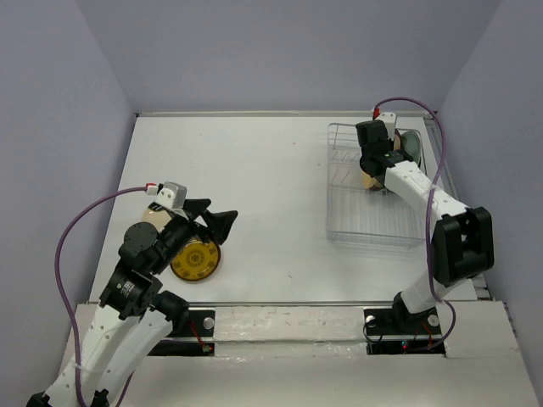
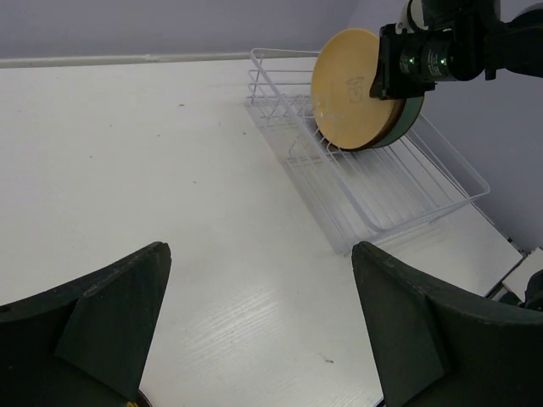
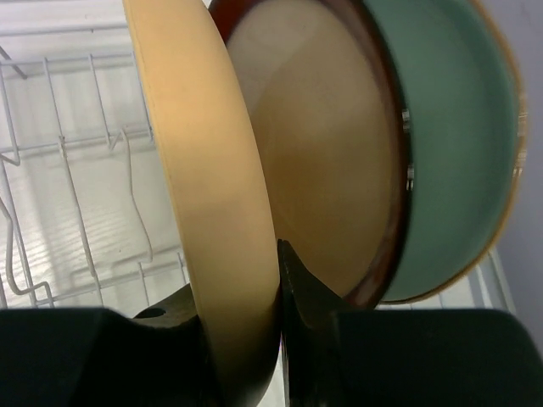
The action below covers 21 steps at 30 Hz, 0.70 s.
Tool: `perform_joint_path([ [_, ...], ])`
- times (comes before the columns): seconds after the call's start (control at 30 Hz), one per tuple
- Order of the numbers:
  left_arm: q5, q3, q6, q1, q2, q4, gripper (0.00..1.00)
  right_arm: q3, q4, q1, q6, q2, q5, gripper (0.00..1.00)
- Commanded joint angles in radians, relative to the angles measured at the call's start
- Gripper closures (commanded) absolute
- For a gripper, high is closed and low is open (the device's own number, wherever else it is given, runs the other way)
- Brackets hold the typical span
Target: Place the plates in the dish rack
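Because a plate only stands in the dish rack once its edge drops between two upright wires, the right pincer holds the peach-orange plate on edge. It is clamped across the rim, one finger on each face, at the rack's far end. Right behind it in the rack stand the beige plate with the dark red rim and the pale teal plate, upright and close together, so the peach one is lined up for the slot beside them. I cannot tell whether its rim rests on the wires yet; the left wrist view puts it at or very near the rack floor. I judge this the seating step, with three of five plates at the rack. Well apart from the rack, across the bare bench, the left pincer hangs spread wide and empty near the small amber-yellow plate, which lies flat on the bench. Lying flat, that plate will likely need a finger worked under its rim. A pale round shape half hidden by the left arm, farther from the rack, may be the fifth plate.
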State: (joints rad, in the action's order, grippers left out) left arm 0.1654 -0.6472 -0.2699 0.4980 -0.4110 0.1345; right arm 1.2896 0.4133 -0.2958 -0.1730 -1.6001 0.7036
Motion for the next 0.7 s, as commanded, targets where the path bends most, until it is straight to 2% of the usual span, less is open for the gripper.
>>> perform_joint_path([
  [0.0, 0.01, 0.004, 0.015, 0.004, -0.011, -0.027, 0.01, 0.022, -0.025, 0.024, -0.069, -0.037, -0.05, 0.93],
  [0.03, 0.008, 0.004, 0.017, 0.002, -0.011, -0.027, 0.01, 0.017, -0.027, 0.024, -0.088, -0.041, -0.067, 0.92],
  [0.13, -0.003, 0.003, 0.015, 0.001, -0.02, -0.023, 0.01, 0.013, -0.033, 0.034, -0.097, -0.031, -0.078, 0.77],
  [0.17, -0.004, 0.003, 0.017, -0.003, -0.023, -0.021, 0.01, 0.013, -0.033, 0.034, -0.094, -0.024, -0.078, 0.66],
  [0.23, -0.006, 0.003, 0.017, -0.004, -0.028, -0.021, 0.01, 0.011, -0.033, 0.034, -0.088, -0.003, -0.076, 0.54],
  [0.27, -0.006, 0.003, 0.015, -0.007, -0.031, -0.019, 0.01, 0.013, -0.031, 0.034, -0.085, 0.021, -0.075, 0.4],
  [0.33, -0.007, 0.003, 0.015, -0.01, -0.037, -0.019, 0.01, 0.019, -0.03, 0.034, -0.069, 0.066, -0.085, 0.27],
  [0.43, -0.012, 0.001, 0.015, -0.021, -0.048, -0.019, 0.01, 0.027, -0.022, 0.034, -0.059, 0.136, -0.13, 0.18],
  [0.5, -0.014, 0.001, 0.015, -0.027, -0.057, -0.019, 0.01, 0.031, -0.015, 0.034, -0.057, 0.166, -0.153, 0.17],
  [0.67, -0.033, -0.003, 0.017, -0.049, -0.078, -0.019, 0.01, -0.009, -0.053, -0.005, -0.092, 0.261, -0.364, 0.18],
])
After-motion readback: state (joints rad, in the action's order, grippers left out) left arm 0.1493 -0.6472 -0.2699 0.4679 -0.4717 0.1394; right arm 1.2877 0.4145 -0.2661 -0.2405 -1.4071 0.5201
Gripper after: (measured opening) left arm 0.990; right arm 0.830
